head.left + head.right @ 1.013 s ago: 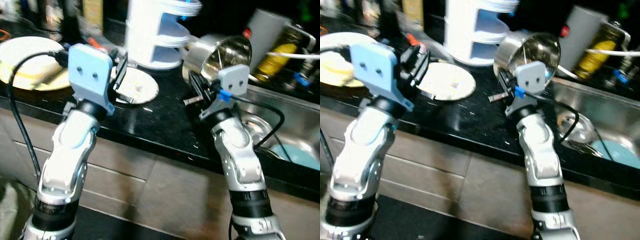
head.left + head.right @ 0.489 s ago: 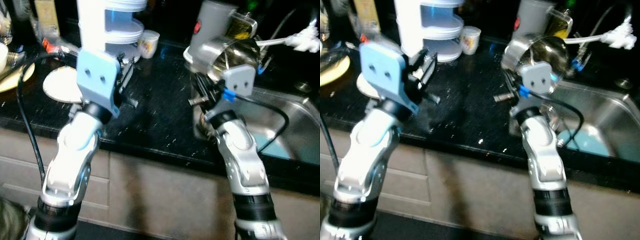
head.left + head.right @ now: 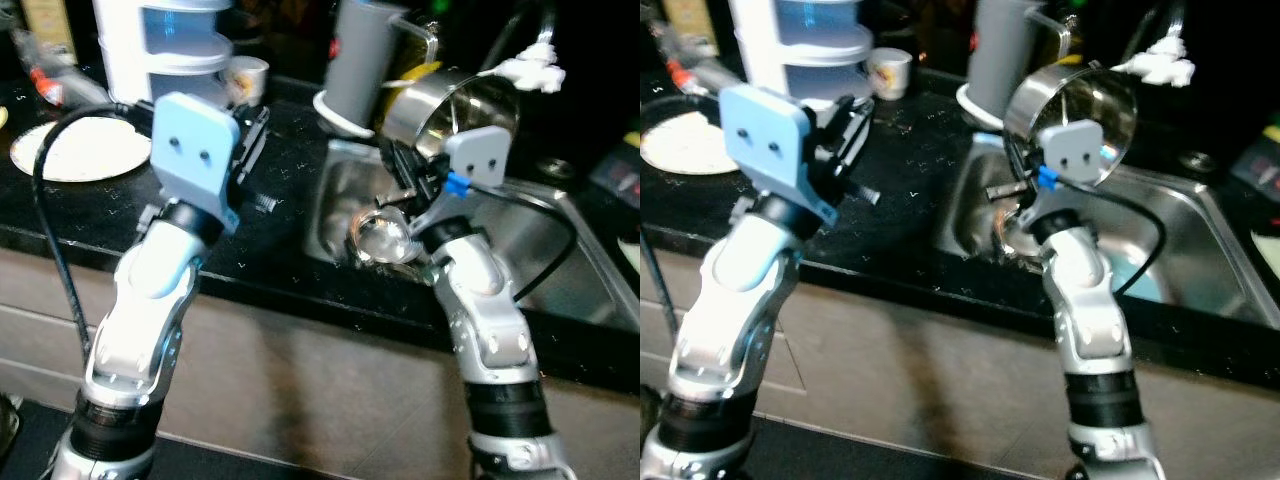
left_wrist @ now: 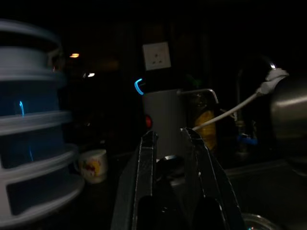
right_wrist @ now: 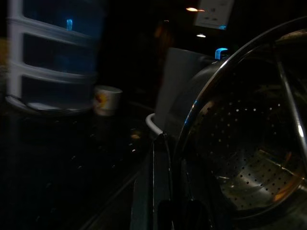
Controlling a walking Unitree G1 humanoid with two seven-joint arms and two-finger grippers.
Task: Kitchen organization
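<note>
Right hand (image 3: 402, 172): fingers pinched on rim of steel pot (image 3: 452, 112), perforated inside, held tipped on edge, mouth toward camera, raised over sink (image 3: 560, 255). Likely carrying it to sink for rinsing or draining.

Below hand: small steel bowl (image 3: 385, 237) in sink basin.

Left hand (image 4: 169, 143): fingers slightly parted, holding nothing, hovering over black tabletop (image 3: 270, 180).

Beyond left hand: grey canister (image 3: 357, 62), cup (image 3: 245, 78), white tiered rack (image 3: 160, 45), plate (image 3: 85, 148).

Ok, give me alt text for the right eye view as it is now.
The right gripper holds a shiny perforated steel pot, tilted on its side by its rim, above the steel sink. The left gripper hangs open over the black counter, near a small cup.
</note>
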